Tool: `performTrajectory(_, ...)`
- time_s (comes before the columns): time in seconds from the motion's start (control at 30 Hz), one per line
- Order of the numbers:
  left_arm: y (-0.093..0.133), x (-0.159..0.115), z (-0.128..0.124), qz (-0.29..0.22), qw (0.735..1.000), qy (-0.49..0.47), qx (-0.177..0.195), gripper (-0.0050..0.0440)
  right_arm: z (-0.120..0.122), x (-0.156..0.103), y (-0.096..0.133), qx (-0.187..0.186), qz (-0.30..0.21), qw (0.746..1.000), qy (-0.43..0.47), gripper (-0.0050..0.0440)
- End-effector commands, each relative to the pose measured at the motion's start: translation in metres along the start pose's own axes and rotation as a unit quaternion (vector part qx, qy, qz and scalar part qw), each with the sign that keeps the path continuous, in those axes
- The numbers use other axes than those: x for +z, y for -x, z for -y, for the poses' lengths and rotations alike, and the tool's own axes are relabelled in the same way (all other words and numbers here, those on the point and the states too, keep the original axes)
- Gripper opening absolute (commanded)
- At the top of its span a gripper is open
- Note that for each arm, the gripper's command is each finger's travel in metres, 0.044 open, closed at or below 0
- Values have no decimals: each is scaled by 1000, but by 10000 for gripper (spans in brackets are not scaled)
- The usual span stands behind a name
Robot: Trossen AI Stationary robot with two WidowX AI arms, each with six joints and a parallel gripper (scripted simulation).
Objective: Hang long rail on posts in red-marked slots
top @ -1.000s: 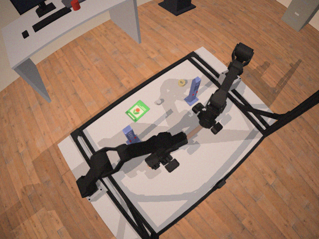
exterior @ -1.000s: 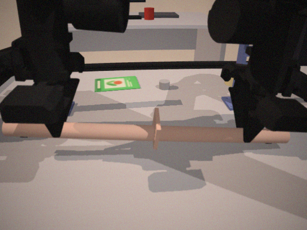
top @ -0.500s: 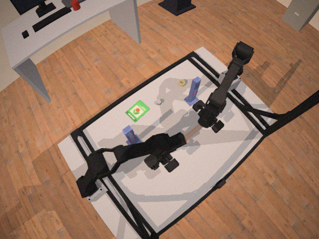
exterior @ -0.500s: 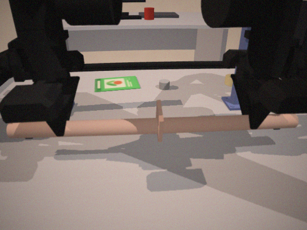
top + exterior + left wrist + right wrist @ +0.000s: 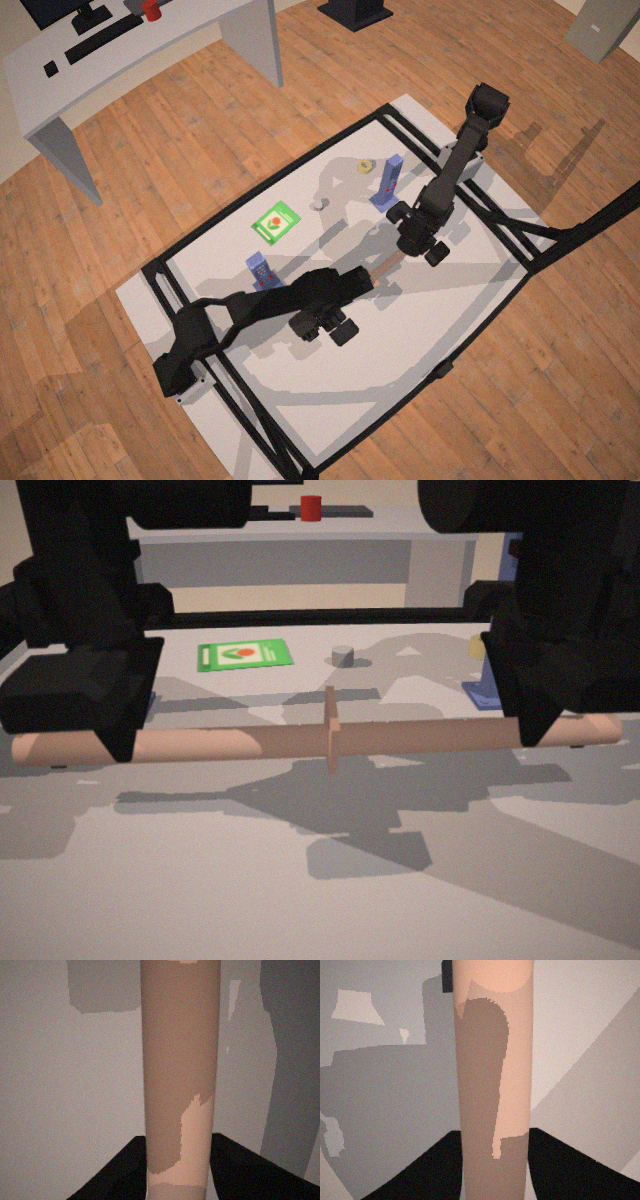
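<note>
Rail (image 5: 387,267) (image 5: 423,740) (image 5: 180,1060) (image 5: 495,1060): between the two arms, on the near side of the posts from the exterior view; not hung. Its shadow suggests it is off the table, though I cannot confirm that at both ends. A thin upright plate (image 5: 331,738) crosses its middle.

Grip: left gripper (image 5: 324,319) (image 5: 124,746) (image 5: 179,1160) and right gripper (image 5: 417,235) (image 5: 531,733) (image 5: 494,1140) are each clamped on the rail, one near either end. Probable reason: wide support resists sagging or twisting and leaves the ends free for hanging. Small dark pieces under the ends are probably the hooks; their shape is unclear.

Axis: lengthwise from left arm to right, roughly parallel to the line between the left post (image 5: 256,261) (image 5: 150,702) and right post (image 5: 390,178) (image 5: 508,562). The right end appears slightly higher in the exterior view; levelling may be needed before hooking. Uneven lifting could twist it in the fingers.

Beyond: red marks show on both posts. Green card (image 5: 289,212) (image 5: 281,653), grey cylinder (image 5: 318,205) (image 5: 342,656) and yellow object (image 5: 364,164) (image 5: 476,647) lie apart from the rail.
</note>
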State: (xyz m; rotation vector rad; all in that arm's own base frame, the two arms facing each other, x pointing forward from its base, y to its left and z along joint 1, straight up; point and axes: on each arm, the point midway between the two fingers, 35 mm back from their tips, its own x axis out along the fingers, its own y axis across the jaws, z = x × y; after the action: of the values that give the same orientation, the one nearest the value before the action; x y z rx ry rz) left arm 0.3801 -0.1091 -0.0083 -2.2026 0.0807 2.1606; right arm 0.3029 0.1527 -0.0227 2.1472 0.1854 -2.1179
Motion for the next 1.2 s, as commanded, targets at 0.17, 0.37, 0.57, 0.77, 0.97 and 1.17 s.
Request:
performTrajectory(0.17,-6,2,-1,0,1000,1,1,0,0,0,-6,-1,-2,1000,-1,0)
performTrajectory(0.37,-9,2,-1,0,1000,1,1,0,0,-1,-8,-1,-2,1000,-1,0)
performTrajectory(0.57,-13,2,-1,1,1000,0,1,0,1,-1,-13,-1,-1,1000,-1,0)
performTrajectory(0.77,-18,1,-1,2,1000,0,1,0,1,-1,-17,-1,0,1000,0,0)
performTrajectory(0.97,-20,1,-1,3,1000,0,1,0,1,-1,-20,-1,1,1000,0,0)
performTrajectory(1.17,-25,1,-1,4,1000,0,1,0,1,-1,-24,0,1,1000,0,0)
